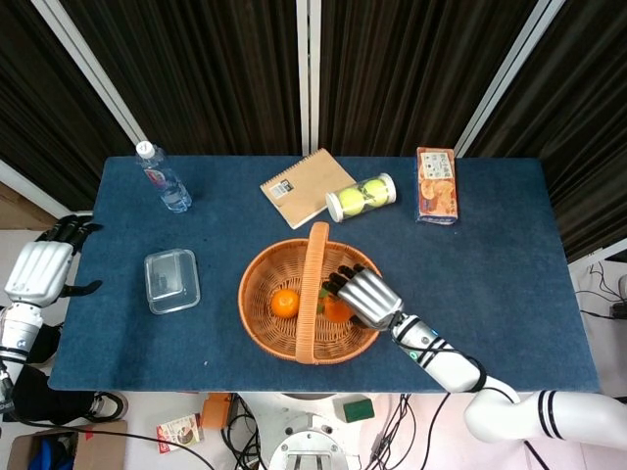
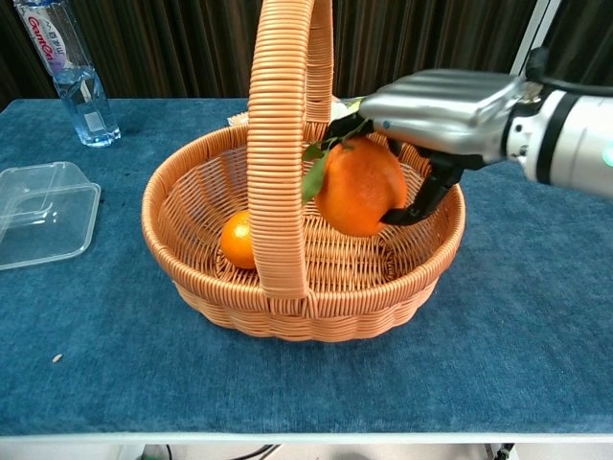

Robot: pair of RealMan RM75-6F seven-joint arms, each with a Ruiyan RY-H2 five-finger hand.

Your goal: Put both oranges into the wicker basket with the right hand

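Wicker basket [image 1: 364, 271] sits on the blue table [image 1: 509, 264], its tall handle [image 2: 287, 134] arching over the middle. The right hand [image 2: 445, 110] hangs inside the basket, right of the handle, fingers curled round a leafy orange [image 2: 359, 187] held clear of the basket floor. The left hand [image 1: 37, 271], fingers apart and holding nothing, is far left of the basket, off the table edge. A smaller orange [image 1: 285, 303] lies on the basket floor, left of the handle.
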